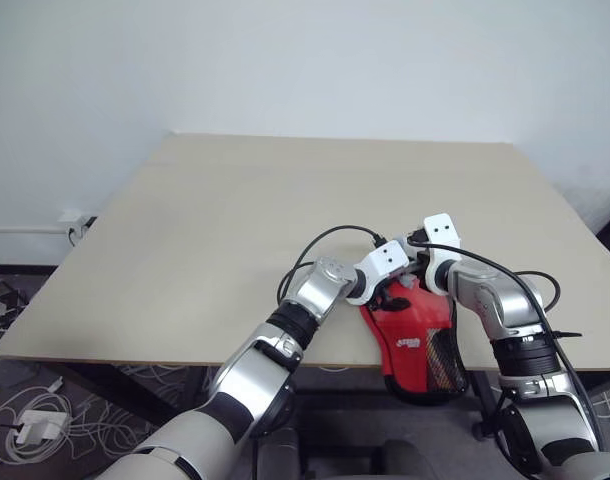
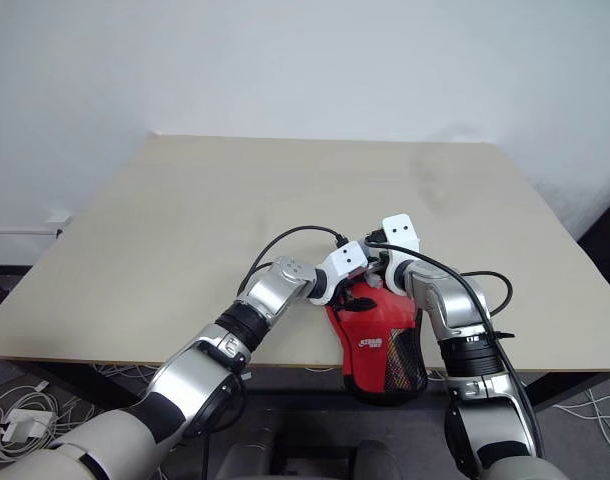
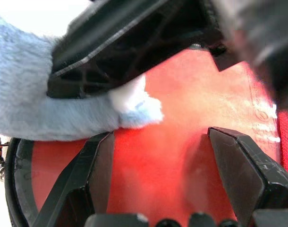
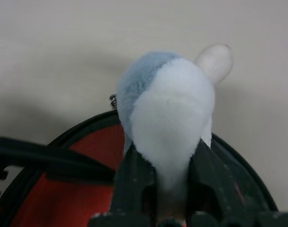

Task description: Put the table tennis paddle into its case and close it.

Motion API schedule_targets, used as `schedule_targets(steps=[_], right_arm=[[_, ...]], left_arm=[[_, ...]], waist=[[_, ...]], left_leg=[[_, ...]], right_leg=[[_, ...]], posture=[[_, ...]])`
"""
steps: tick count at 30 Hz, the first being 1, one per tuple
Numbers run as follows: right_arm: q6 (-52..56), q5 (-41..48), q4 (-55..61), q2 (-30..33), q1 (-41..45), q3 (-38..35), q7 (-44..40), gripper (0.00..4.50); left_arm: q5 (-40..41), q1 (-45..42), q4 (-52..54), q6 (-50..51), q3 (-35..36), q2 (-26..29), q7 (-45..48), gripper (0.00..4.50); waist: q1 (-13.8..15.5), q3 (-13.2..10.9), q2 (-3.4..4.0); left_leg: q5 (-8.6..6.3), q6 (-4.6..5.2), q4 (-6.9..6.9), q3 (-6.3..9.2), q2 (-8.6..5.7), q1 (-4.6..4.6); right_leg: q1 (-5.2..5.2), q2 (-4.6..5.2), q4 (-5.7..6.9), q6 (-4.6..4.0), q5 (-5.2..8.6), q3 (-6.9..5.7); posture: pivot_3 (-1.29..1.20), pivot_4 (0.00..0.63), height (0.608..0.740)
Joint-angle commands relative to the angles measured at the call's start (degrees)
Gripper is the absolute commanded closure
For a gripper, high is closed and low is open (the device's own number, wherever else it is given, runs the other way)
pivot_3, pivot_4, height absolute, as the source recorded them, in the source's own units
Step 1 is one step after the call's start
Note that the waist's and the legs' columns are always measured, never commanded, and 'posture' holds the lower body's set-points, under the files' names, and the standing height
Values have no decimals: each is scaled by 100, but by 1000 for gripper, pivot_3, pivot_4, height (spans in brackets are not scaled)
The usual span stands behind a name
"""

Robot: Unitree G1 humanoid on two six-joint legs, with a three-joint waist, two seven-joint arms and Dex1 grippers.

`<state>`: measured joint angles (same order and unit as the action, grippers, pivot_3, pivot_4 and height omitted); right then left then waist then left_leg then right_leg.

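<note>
Two grippers meet over the red case (image 1: 417,345), which lies at the table's (image 1: 235,230) near edge, partly overhanging it. We see our right gripper (image 4: 164,189) clamped on the grey-white plush toy (image 4: 170,118) just above the case's rim. Our left gripper (image 3: 158,165) stands spread wide, empty, fingers just over the case's red surface.

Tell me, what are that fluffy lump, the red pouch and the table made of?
The plush lump, pinched in the right gripper, looks like soft synthetic fur: fuzzy grey-blue and white pile. The case seems to be red synthetic material, smooth and shiny on its upper part, with black edging and a mesh patch. The table looks like smooth beige laminate, though its core can't be told.
</note>
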<state>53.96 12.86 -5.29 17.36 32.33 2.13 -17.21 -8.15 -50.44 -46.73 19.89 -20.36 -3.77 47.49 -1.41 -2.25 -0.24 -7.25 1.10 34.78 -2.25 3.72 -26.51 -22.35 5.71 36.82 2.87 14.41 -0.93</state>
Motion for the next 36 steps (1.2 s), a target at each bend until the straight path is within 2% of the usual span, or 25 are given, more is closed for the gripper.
schedule_targets(steps=[1,9,19,25,36], right_arm=[[-259,-144,-86,12,144,-126,139,4304],[-853,-515,-368,440,271,-495,568,4304],[-1048,-925,-359,1200,91,-405,577,4304],[-718,-875,214,1691,-632,-502,218,4304],[-416,-158,1371,3089,-2413,-1795,-1205,4304]], left_arm=[[-217,94,-222,278,-199,61,-116,1178],[-166,109,-266,507,-173,31,-78,1178],[-100,104,-335,601,-128,-70,-84,1178],[-89,86,-395,654,-93,-135,-137,1178],[-85,56,-644,472,-23,-254,-298,1178]], waist=[[1,0,0],[6,0,1],[30,0,4],[93,0,4],[174,2,8]], left_leg=[[0,0,0,-1,0,0],[0,0,1,-2,-1,-1],[0,1,0,-2,-7,-3],[-4,9,9,-3,-14,-6],[-14,22,31,-2,-17,-4]], right_leg=[[0,0,0,0,0,0],[-1,2,0,0,0,0],[-1,7,-2,1,1,0],[3,13,-5,2,2,2],[16,17,-8,28,19,2]], posture=[[0,0,740],[0,0,740],[0,0,740],[0,0,740],[0,0,740]])
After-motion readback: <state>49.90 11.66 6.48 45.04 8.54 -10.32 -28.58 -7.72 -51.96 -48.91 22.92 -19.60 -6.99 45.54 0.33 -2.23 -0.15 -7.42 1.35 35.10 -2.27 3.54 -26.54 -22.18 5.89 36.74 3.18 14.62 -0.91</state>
